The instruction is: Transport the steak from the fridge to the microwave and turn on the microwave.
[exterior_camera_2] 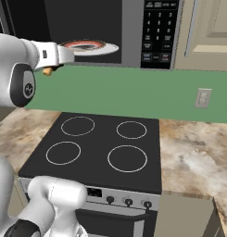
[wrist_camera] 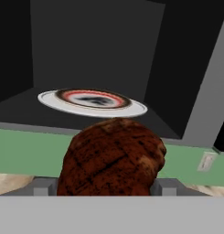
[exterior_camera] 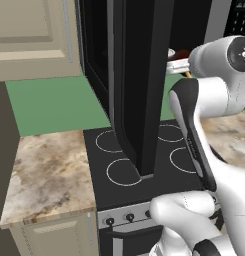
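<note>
- Steak point(wrist_camera: 114, 157) pinched in tool point(wrist_camera: 104, 187), jaws spread wide around the lump, grey fingertips point(wrist_camera: 164, 186) flanking it.
- Held up level with the open microwave point(exterior_camera_2: 133, 32), just outside the cavity mouth, likely lined up for insertion.
- Microwave door point(exterior_camera: 139, 85) swung fully out over the stove point(exterior_camera_2: 96, 148), leaving the opening free.
- Plate point(wrist_camera: 91, 101) with reddish rim sits on the cavity floor, nothing on it yet; probable landing spot for the steak.
- Keypad point(exterior_camera_2: 159, 32) right of the cavity, untouched; start step pending after door closes.
</note>
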{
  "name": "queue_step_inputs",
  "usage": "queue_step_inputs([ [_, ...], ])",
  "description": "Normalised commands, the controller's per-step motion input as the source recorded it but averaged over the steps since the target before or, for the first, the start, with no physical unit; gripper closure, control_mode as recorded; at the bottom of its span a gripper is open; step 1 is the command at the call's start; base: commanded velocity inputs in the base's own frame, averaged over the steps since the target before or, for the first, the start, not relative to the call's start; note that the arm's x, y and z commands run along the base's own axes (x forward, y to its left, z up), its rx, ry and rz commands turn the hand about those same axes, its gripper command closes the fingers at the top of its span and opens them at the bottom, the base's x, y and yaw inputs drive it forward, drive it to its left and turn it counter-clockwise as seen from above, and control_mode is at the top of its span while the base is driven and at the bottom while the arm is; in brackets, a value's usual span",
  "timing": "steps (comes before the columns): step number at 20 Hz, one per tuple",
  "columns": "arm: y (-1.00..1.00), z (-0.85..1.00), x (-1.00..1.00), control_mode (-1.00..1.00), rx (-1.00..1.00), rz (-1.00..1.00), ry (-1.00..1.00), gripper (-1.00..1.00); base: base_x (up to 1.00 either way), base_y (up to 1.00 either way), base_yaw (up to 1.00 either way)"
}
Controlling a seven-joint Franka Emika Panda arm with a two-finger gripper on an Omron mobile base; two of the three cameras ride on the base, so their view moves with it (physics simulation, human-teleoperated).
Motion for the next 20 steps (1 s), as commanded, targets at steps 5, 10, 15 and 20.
queue_step_inputs([
  [5,0.00,0.00,0.58,-1.00,0.00,0.00,0.00,1.00,0.00,0.00,0.00],
  [10,0.00,0.04,0.54,-1.00,0.00,0.00,0.00,1.00,0.00,0.00,0.00],
  [15,0.00,0.00,0.51,-1.00,0.00,0.00,0.00,1.00,0.00,0.00,0.00],
  [20,0.00,0.00,0.41,-1.00,0.00,0.00,0.00,1.00,0.00,0.00,0.00],
])
